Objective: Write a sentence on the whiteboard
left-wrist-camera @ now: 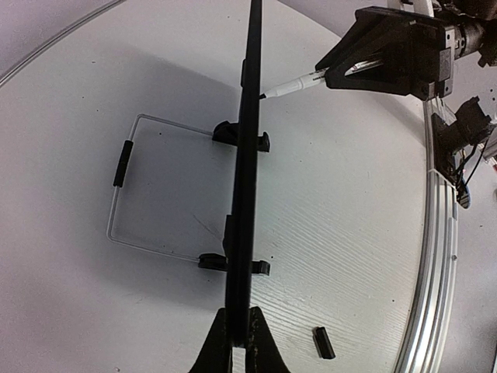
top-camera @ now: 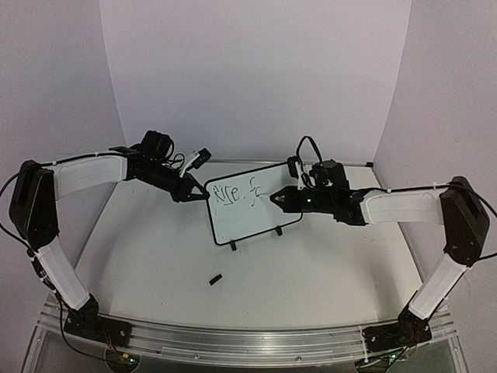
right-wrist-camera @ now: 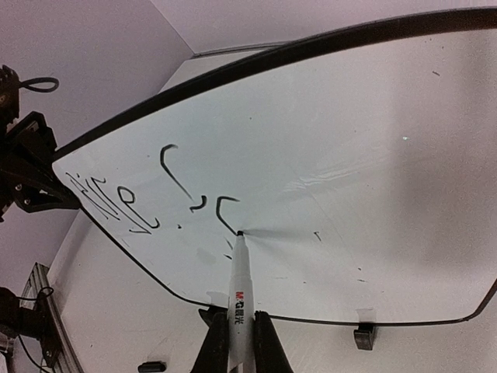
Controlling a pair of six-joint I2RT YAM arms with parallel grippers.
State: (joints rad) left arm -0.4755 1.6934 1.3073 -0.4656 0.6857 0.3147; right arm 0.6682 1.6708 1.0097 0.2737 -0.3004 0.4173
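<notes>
The whiteboard (top-camera: 252,203) stands on its two black feet mid-table, tilted. My left gripper (top-camera: 189,193) is shut on its left edge; the left wrist view shows the board (left-wrist-camera: 247,179) edge-on between the fingers. My right gripper (top-camera: 276,200) is shut on a white marker (right-wrist-camera: 241,299), whose tip touches the board face (right-wrist-camera: 349,179) at the end of a stroke. The sentence (top-camera: 238,191) reads "Rise." followed by the first strokes of another word; it also shows in the right wrist view (right-wrist-camera: 155,194).
The black marker cap (top-camera: 215,278) lies on the table in front of the board, also seen in the left wrist view (left-wrist-camera: 324,343). A wire stand (left-wrist-camera: 124,186) props the board from behind. A metal rail (top-camera: 233,342) runs along the near table edge.
</notes>
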